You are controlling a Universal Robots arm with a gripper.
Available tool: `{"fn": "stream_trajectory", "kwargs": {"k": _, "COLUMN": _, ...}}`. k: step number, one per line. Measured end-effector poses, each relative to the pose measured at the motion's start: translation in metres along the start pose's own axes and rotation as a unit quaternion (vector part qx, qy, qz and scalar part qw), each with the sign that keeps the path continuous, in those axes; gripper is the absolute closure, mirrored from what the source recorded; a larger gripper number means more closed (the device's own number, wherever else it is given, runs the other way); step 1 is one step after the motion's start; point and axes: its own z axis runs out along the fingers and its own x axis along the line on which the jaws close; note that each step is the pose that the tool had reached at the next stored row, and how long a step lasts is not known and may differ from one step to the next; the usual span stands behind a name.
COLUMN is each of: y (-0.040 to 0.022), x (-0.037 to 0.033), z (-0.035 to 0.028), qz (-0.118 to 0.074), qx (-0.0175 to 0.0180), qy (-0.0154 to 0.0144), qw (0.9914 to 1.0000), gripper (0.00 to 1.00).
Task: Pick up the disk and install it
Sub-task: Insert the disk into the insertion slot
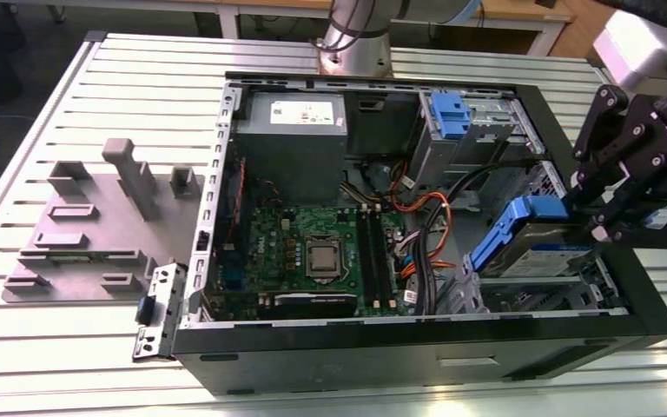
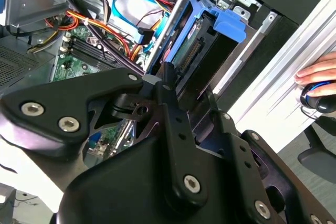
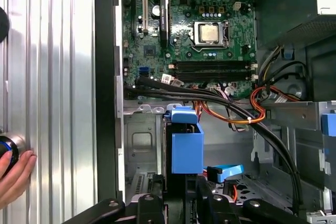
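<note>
Table (image 1: 56,365): pale slatted metal, carrying the open case.
Case (image 1: 426,352): black, side panel off, green motherboard (image 1: 310,252) lying inside.
Power supply (image 1: 291,143): grey box at the far side with a small white label (image 1: 307,111), its print too small to read.
Tool (image 1: 597,222): black, reaching in from the exterior view's right, its fingers closed on the disk.
Disk (image 1: 533,248): silver with a white-and-blue label and a blue bracket, held tilted over the drive bay at the near side, on the exterior view's right.
Hand (image 3: 14,174): a person's, on the table.
</note>
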Motion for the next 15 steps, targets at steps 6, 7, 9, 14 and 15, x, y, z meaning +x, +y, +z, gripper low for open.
{"fn": "stream_trajectory", "kwargs": {"k": 6, "y": -0.0005, "x": 0.0007, "z": 0.0108, "qz": 0.000, "qx": 0.0000, "qy": 0.0001, "qw": 1.00000, "gripper": 0.65}}
{"fn": "stream_trajectory", "kwargs": {"k": 7, "y": -0.0006, "x": 0.0008, "z": 0.0128, "qz": 0.000, "qx": 0.0000, "qy": 0.0000, "qw": 1.00000, "gripper": 0.65}}
{"fn": "stream_trajectory", "kwargs": {"k": 9, "y": -0.0007, "x": 0.0010, "z": 0.0162, "qz": 0.000, "qx": 0.0000, "qy": 0.0001, "qw": 1.00000, "gripper": 0.65}}
{"fn": "stream_trajectory", "kwargs": {"k": 14, "y": -0.0010, "x": 0.0014, "z": 0.0227, "qz": 0.000, "qx": 0.0000, "qy": 0.0002, "qw": 1.00000, "gripper": 0.65}}
{"fn": "stream_trajectory", "kwargs": {"k": 15, "y": -0.0011, "x": 0.0015, "z": 0.0236, "qz": 0.000, "qx": 0.0000, "qy": 0.0003, "qw": 1.00000, "gripper": 0.65}}
